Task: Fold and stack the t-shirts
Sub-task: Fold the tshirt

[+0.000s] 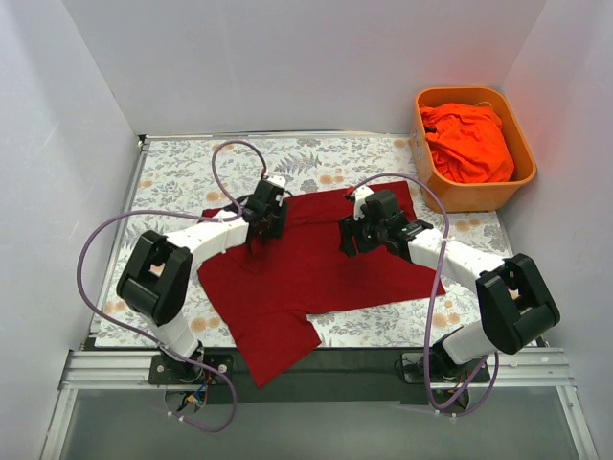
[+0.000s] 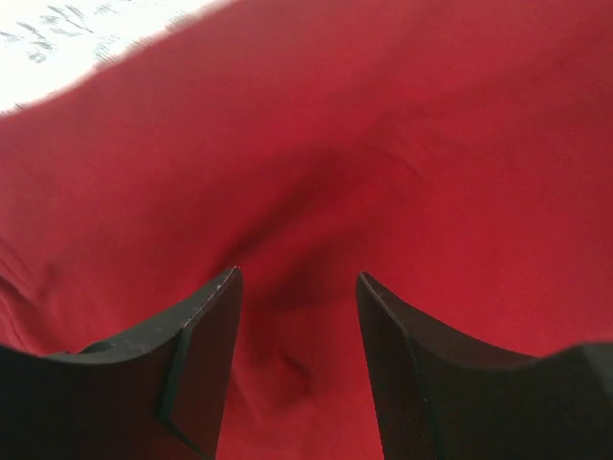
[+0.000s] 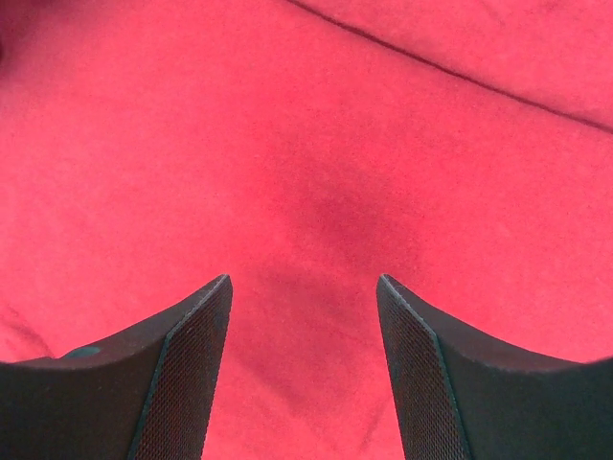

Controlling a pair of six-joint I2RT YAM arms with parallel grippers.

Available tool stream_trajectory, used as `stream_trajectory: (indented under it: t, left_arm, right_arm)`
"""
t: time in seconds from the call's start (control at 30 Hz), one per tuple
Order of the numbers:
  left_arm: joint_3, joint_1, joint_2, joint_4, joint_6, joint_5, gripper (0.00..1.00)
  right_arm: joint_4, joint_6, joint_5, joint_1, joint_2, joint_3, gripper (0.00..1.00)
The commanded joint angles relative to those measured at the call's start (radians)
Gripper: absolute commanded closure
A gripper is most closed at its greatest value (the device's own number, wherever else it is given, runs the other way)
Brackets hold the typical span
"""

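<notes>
A dark crimson t-shirt [image 1: 306, 273] lies partly folded on the flowered table, one corner hanging over the near edge. My left gripper [image 1: 261, 233] stands over its upper left part, jaws open, only cloth [image 2: 383, 144] beneath and nothing between them [image 2: 298, 278]. My right gripper [image 1: 354, 238] stands over the shirt's upper right part, also open, its jaws [image 3: 305, 280] apart above flat red cloth [image 3: 287, 125]. A bright orange-red t-shirt [image 1: 467, 142] lies bunched in the orange tub [image 1: 479, 195] at the back right.
The flowered table cover [image 1: 182, 172] shows around the shirt. White walls close in the left, back and right. A metal rail [image 1: 316, 369] runs along the near edge by the arm bases. Purple cables loop over both arms.
</notes>
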Motion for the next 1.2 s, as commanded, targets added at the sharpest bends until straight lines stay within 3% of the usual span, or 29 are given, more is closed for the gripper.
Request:
stream_trajectory:
  t: [0.0,0.3,0.43,0.9,1.03,1.17]
  left_arm:
    - [-0.063,-0.051,-0.093,-0.004,-0.043,-0.162,0.52]
    - [-0.091,-0.111,-0.019,0.01,0.027,-0.327,0.56]
    - [-0.1,-0.114,-0.016,0.027,0.05,-0.326,0.58]
    - [-0.157,-0.155,-0.041,0.051,0.121,-0.341,0.6]
    - [-0.154,-0.155,-0.024,0.053,0.127,-0.369,0.72]
    - [-0.14,-0.155,-0.028,0.051,0.13,-0.366,0.99]
  right_arm:
    - [0.015,-0.009,-0.034,-0.003,0.006,0.002,0.41]
    - [0.046,0.013,-0.085,-0.003,0.008,0.002,0.38]
    - [0.079,0.048,-0.117,-0.003,0.024,0.01,0.33]
    - [0.245,0.232,-0.21,-0.003,0.141,0.064,0.29]
    - [0.291,0.299,-0.213,-0.003,0.188,0.085,0.28]
    - [0.355,0.364,-0.281,-0.003,0.238,0.113,0.29]
